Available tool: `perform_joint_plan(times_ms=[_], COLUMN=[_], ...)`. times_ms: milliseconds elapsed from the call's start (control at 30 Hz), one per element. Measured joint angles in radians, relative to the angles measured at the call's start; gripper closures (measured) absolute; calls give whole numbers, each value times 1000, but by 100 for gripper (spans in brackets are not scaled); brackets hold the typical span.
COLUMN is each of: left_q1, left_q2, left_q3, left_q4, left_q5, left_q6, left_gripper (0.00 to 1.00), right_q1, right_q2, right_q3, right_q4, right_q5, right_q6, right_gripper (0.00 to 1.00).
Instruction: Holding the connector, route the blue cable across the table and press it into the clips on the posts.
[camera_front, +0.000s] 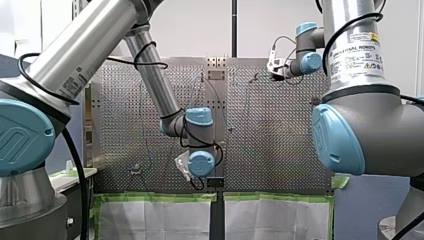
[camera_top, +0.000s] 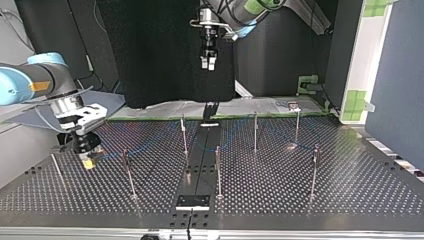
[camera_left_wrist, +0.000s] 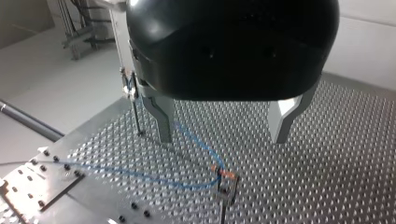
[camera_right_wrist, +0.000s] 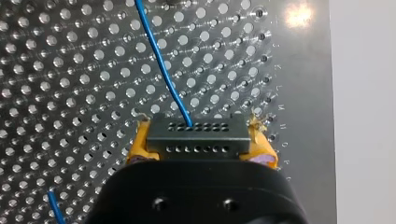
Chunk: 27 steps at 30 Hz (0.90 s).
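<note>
Routing looks partly done: my right gripper (camera_right_wrist: 200, 142) clamps the connector (camera_right_wrist: 196, 127) low over the table (camera_right_wrist: 70, 70), with the blue cable (camera_right_wrist: 161, 65) trailing away. One clip (camera_left_wrist: 227, 183) appears threaded; the other posts (camera_top: 314, 170) are unclear. My left gripper (camera_left_wrist: 223, 137) hangs wide open, empty.

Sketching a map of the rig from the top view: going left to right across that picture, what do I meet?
My right gripper, shut on the connector → near-left post → far-left post → my left gripper, raised and open → near-middle post → far-middle post → far-right post → near-right post.
</note>
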Motion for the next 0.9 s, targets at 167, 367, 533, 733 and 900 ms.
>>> perform_joint_plan(times_ms=[167, 367, 533, 733, 900], left_q1=[48, 101, 142, 161, 162], left_q2=[1, 1, 1, 1, 1], left_q3=[-48, -101, -142, -188, -225], left_q4=[45, 97, 93, 52, 15], left_q5=[41, 93, 132, 150, 177], left_q6=[27, 63, 102, 131, 157], left_gripper=[0, 0, 0, 0, 0], right_q1=[-3, -3, -3, -2, -3], right_q2=[1, 1, 1, 1, 1], right_q3=[0, 1, 2, 4, 4], right_q4=[0, 1, 2, 2, 2], right_q5=[0, 0, 0, 0, 0], right_q6=[-1, -3, -4, -4, -6], right_gripper=[100, 100, 100, 100, 100])
